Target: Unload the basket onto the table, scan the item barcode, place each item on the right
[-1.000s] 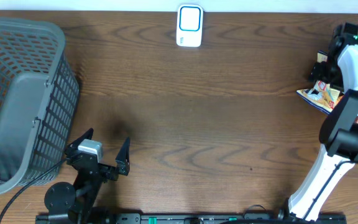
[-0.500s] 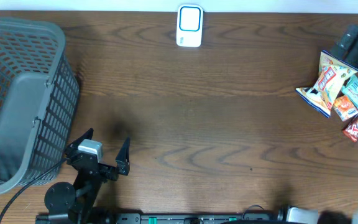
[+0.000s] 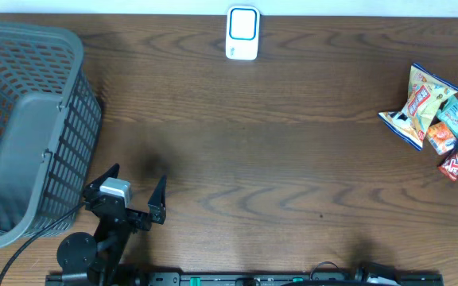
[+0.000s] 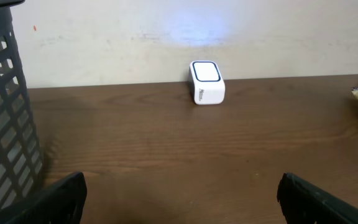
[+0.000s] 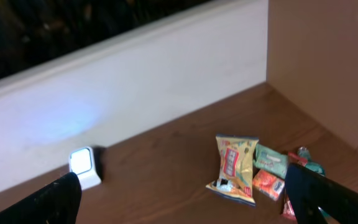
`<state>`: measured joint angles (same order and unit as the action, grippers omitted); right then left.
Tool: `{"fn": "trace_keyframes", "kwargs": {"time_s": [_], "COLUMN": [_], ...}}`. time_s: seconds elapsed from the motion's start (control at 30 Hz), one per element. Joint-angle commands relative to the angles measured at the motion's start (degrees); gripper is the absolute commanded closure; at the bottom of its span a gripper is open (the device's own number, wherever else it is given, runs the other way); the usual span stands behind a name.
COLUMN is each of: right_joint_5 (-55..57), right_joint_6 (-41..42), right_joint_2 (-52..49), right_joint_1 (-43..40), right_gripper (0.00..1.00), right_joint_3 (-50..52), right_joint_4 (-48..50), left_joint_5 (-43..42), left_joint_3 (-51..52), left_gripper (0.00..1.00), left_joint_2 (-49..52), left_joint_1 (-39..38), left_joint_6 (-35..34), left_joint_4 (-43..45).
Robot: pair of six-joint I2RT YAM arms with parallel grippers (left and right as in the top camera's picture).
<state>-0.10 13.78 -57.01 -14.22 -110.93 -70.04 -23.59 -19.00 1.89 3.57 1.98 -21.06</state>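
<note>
The white barcode scanner (image 3: 242, 33) with a blue-rimmed face stands at the table's far edge, also seen from the left wrist (image 4: 207, 82) and the right wrist (image 5: 84, 167). The items lie in a pile at the right: a yellow snack bag (image 3: 420, 107) (image 5: 235, 168), a green pack (image 5: 271, 158) and an orange pack (image 5: 268, 183). My left gripper (image 3: 137, 184) (image 4: 179, 205) is open and empty near the front left. My right gripper (image 5: 182, 202) is open and empty, high above the table and looking down at the pile. Overhead it shows only as a blur at the right edge.
A grey slatted basket (image 3: 22, 119) (image 4: 5, 112) fills the left side of the table. A red pack (image 3: 454, 165) lies at the pile's near end. A pale wall runs behind the scanner, and a tan panel (image 5: 328, 62) rises to the right of the pile.
My right arm has lifted away from over the snack pile and left the overhead view, uncovering the packs. The left arm has not moved.
</note>
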Motion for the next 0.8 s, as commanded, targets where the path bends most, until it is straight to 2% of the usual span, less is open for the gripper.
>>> {"fn": "trace_keyframes", "kwargs": {"time_s": [0.0, 0.23, 0.57, 0.77], "right_joint_5": [-0.26, -0.26, -2.19, -2.51], "right_joint_6": [-0.74, -0.74, -0.57, -0.59], "right_joint_2": [4.02, 11.96, 28.92, 35.93], "right_joint_1": [0.02, 0.02, 2.01, 3.67], "right_gripper": [0.01, 0.01, 0.01, 0.01], "right_joint_3": [0.00, 0.00, -0.02, 0.02], "right_joint_4": [-1.18, -8.17, -27.06, -27.17], "left_joint_5": [0.31, 0.31, 0.31, 0.31], "left_joint_3": [-0.33, -0.33, -0.33, -0.33], "left_gripper": [0.02, 0.02, 0.02, 0.02], "left_joint_2": [-0.11, -0.11, -0.11, -0.11], "left_joint_1": [-0.22, -0.22, -0.22, -0.22], "left_joint_6": [0.79, 0.79, 0.79, 0.79], "left_joint_4": [0.09, 0.09, 0.09, 0.09]}}
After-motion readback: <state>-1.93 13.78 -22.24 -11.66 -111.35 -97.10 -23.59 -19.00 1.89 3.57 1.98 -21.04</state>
